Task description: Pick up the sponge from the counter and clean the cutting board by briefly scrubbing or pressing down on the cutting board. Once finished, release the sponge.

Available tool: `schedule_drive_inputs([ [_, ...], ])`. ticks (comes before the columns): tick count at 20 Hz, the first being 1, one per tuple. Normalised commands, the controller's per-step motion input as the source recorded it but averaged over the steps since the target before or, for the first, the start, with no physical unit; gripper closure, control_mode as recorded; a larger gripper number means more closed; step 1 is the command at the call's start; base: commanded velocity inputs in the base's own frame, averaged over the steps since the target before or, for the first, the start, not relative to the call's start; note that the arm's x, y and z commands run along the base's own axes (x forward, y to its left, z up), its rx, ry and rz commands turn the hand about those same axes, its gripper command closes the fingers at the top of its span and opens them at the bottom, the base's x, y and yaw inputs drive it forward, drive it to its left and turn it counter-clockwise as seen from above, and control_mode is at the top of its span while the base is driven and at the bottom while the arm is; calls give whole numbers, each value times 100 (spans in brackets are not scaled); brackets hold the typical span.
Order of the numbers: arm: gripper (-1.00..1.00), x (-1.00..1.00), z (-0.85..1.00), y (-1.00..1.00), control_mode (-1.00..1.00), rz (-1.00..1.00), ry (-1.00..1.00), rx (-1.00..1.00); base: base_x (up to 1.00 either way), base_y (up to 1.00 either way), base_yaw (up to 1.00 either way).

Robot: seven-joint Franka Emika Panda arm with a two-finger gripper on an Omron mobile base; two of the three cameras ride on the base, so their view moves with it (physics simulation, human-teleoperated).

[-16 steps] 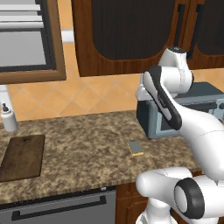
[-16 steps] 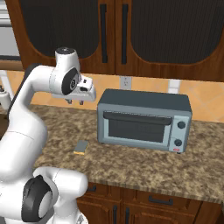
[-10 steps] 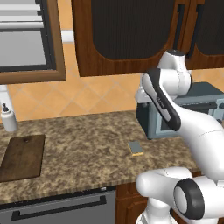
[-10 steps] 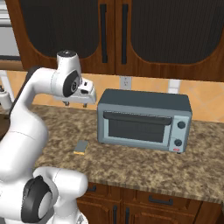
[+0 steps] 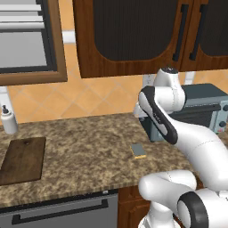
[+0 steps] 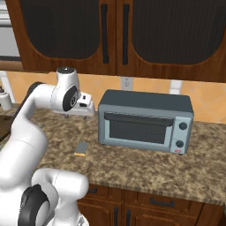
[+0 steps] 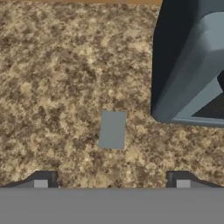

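My fingers (image 7: pixel 112 179) were spread wide apart and gripped nothing; they hung above the tabletop (image 7: pixel 57 65), clear of its surface. The sponge (image 7: pixel 112 129) lay flat on the granite directly below and between the two fingertips, grey-blue face up, untouched. In the left base view the sponge (image 5: pixel 138 150) sat around the middle of the tabletop (image 5: pixel 84 147), just ahead of the toaster oven (image 5: pixel 196 109). The corner of that toaster oven (image 7: pixel 192 65) stood close beside the sponge, to one side of my fingers, apart from it. The cutting board (image 5: pixel 23 159) lay flat far off to my left, well apart from the sponge, near a white bottle (image 5: pixel 8 120).
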Motion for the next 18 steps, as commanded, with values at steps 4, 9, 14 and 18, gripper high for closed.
schedule_drive_inputs([
  [4, -100, 0, -44, 7, -100, 0, 0, 0, 0, 0, 0],
  [9, -100, 0, -32, 0, -100, 0, 0, 0, 0, 0, 0],
  [14, -100, 9, -36, 0, -100, 0, 0, -3, 0, 0, 0],
  [18, -100, 3, -35, 1, -100, -2, 0, -5, 0, 0, 0],
])
